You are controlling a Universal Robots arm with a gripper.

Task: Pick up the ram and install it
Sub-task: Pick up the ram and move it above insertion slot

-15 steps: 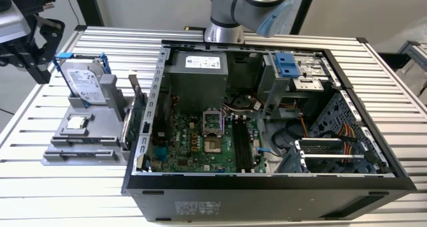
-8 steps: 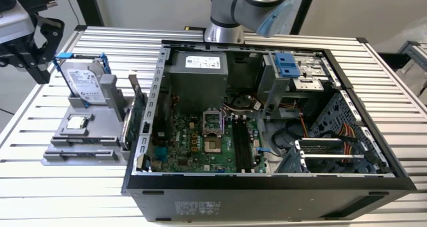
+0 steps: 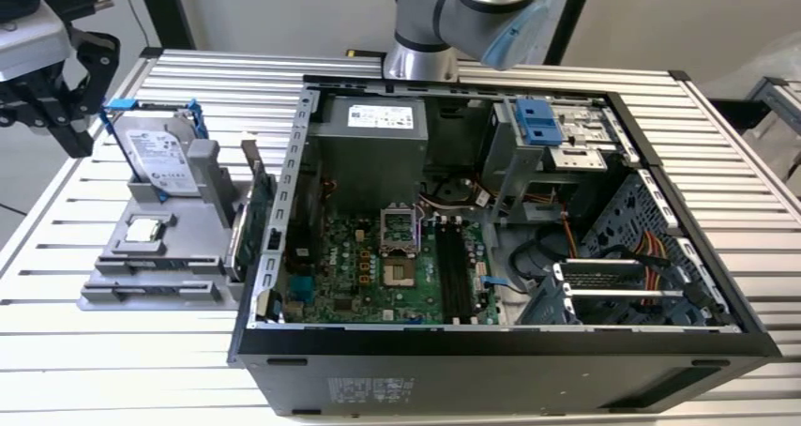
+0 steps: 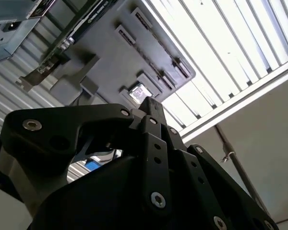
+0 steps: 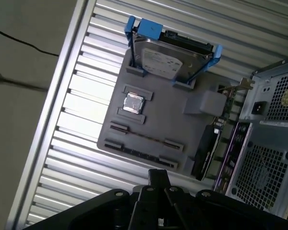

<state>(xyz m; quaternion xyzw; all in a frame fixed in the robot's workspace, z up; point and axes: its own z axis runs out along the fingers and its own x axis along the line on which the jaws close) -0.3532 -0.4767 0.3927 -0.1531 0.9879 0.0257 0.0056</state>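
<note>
My tool hangs over the tabletop edge, on the exterior view's left of the hdd. It's clenched tbh. The ram sits on edge in the gray holder, just beside the cpu, close to the open pc case.

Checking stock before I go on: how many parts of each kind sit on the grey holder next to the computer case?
Hard drive: 1
Processor chip: 1
Green card: 1
Ram sticks, seen edge-on as thin strips in their slots: 2
Total: 5
</note>
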